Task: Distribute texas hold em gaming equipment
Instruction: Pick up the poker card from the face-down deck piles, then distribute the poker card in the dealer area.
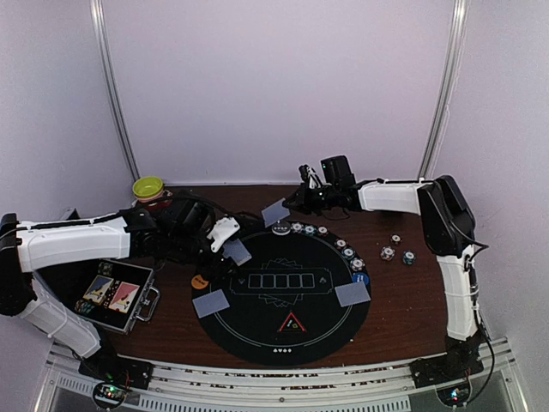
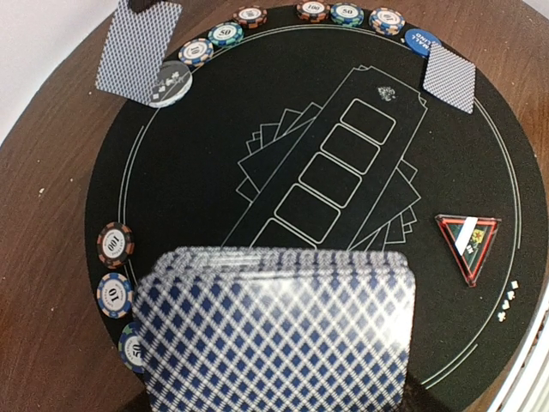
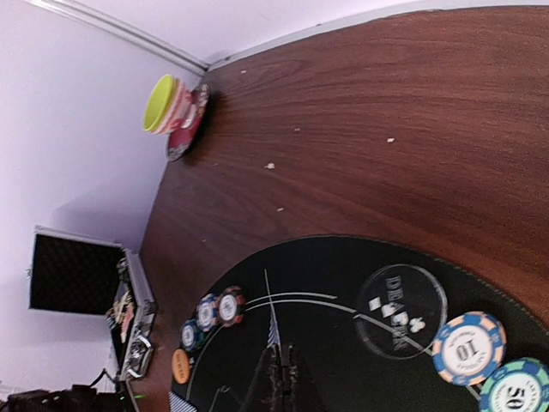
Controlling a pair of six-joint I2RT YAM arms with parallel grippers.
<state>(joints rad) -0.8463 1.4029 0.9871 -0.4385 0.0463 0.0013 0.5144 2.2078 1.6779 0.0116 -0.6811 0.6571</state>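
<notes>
Cards [image 1: 211, 303] on black mat [image 1: 249, 322] (brown table [image 1: 403, 300])

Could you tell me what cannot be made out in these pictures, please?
Left wrist view: the deck of cards hides part of a chip and the mat's near edge.
Right wrist view: the card shows edge-on, so its face is unseen.
Top view: the case's contents are too small.
</notes>
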